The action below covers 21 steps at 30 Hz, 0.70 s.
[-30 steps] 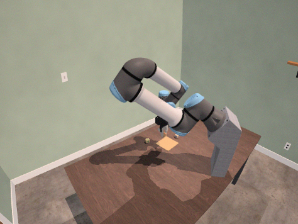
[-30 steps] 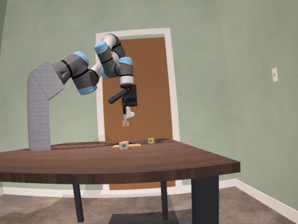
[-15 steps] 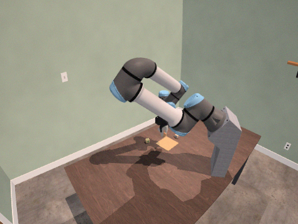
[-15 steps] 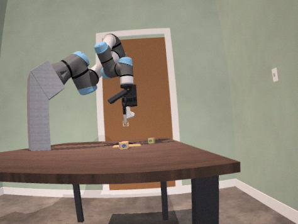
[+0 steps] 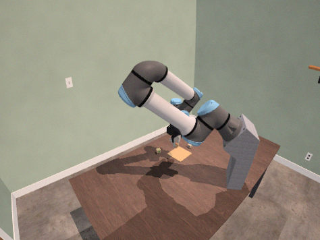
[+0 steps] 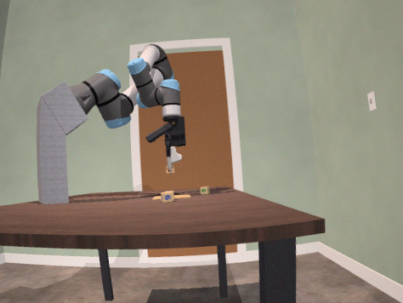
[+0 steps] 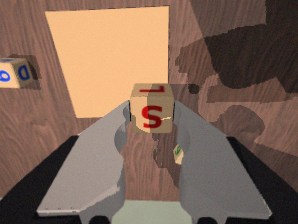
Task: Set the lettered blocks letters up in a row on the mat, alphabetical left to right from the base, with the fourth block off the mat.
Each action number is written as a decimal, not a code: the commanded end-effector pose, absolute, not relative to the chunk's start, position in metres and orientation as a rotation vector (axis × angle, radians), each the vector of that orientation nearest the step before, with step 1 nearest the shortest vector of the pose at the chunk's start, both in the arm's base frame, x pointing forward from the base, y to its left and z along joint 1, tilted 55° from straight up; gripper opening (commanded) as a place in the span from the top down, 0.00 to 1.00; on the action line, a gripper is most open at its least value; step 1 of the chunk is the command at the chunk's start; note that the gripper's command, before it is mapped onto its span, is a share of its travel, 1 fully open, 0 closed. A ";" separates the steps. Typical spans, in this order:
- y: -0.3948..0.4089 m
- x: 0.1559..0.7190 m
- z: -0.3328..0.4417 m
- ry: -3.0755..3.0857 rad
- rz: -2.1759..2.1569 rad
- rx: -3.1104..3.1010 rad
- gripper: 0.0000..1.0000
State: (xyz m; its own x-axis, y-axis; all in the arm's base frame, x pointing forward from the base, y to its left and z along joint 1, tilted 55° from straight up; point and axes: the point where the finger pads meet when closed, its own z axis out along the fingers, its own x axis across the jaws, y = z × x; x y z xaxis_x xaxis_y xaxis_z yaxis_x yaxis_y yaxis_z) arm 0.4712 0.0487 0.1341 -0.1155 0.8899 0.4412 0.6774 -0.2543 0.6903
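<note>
My gripper is shut on a tan block with a red S and holds it well above the table. In the wrist view the S faces the camera. The orange mat lies flat below and ahead of the held block. A block with blue marks stands on the table just off one side of the mat. A block with a green mark stands off the mat on the other side. Its corner shows under the fingers in the wrist view.
The dark wooden table carries everything. The arm's grey base column stands at one table edge. The arm's shadows fall across the wood near the mat.
</note>
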 end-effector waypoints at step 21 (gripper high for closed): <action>0.067 0.507 0.106 1.749 1.304 1.912 0.91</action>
State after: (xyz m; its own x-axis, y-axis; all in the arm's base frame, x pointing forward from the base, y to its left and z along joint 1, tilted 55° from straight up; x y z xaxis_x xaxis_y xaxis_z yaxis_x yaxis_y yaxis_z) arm 0.4983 0.0631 0.1121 -0.1177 0.8890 0.4425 0.6806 -0.2522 0.6879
